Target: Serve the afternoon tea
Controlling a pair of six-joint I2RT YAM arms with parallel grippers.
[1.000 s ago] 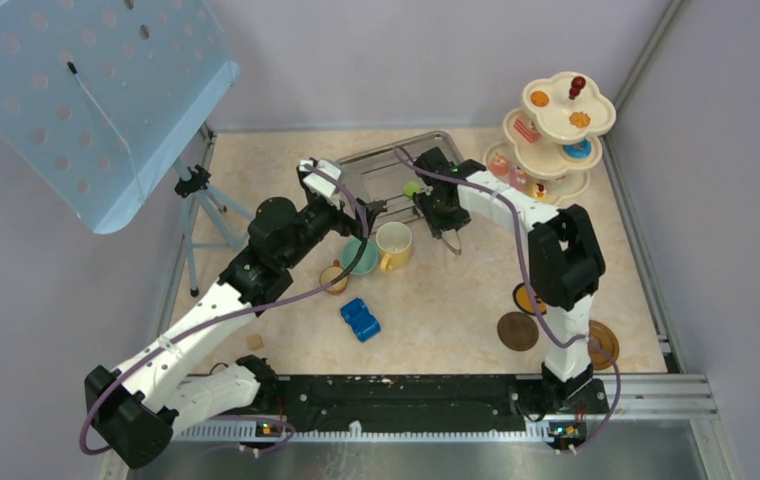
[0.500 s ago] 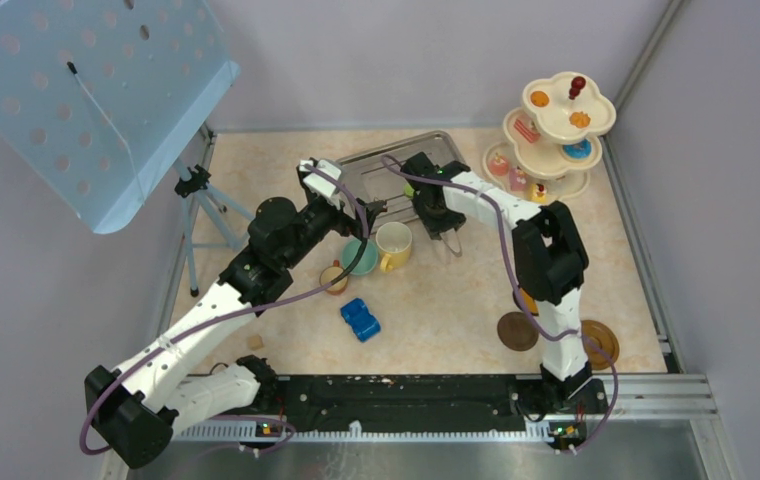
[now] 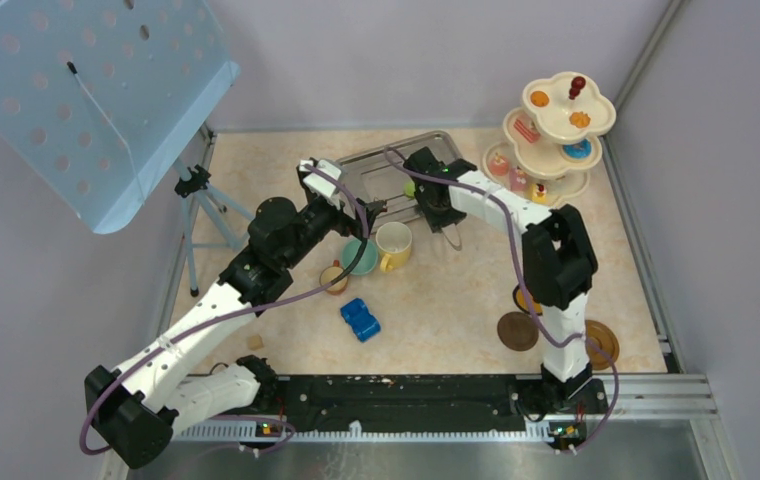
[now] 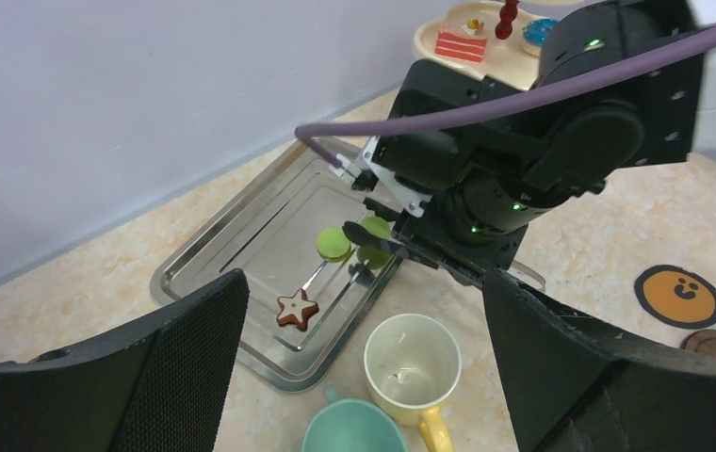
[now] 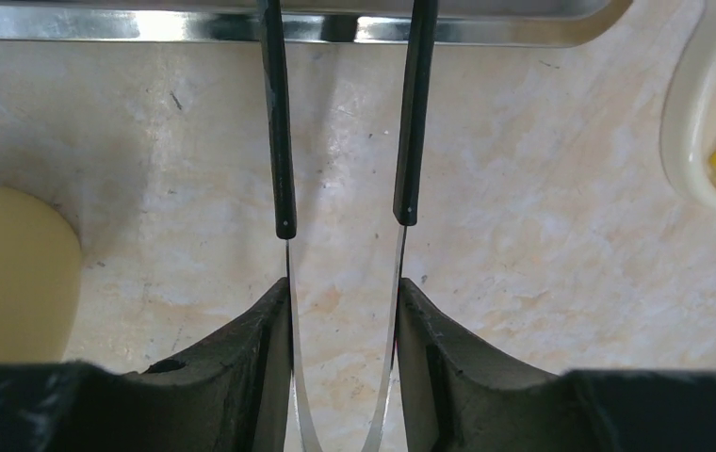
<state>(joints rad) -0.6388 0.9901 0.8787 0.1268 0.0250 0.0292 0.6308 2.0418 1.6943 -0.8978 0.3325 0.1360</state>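
Right pincer is clenching the tongs, tips hovering right at a green macaron in the tray, mid-frame in the left wrist view. I'd be squeezing gently and lifting straight up so it isn't popping out. Right wrist view is showing only the grip; the macaron is hiding beyond its top edge.

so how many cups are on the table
3, clustered mid-table: the yellow mug, the teal cup just left of it, the small brown cup further left and nearer the front. None look hidden.
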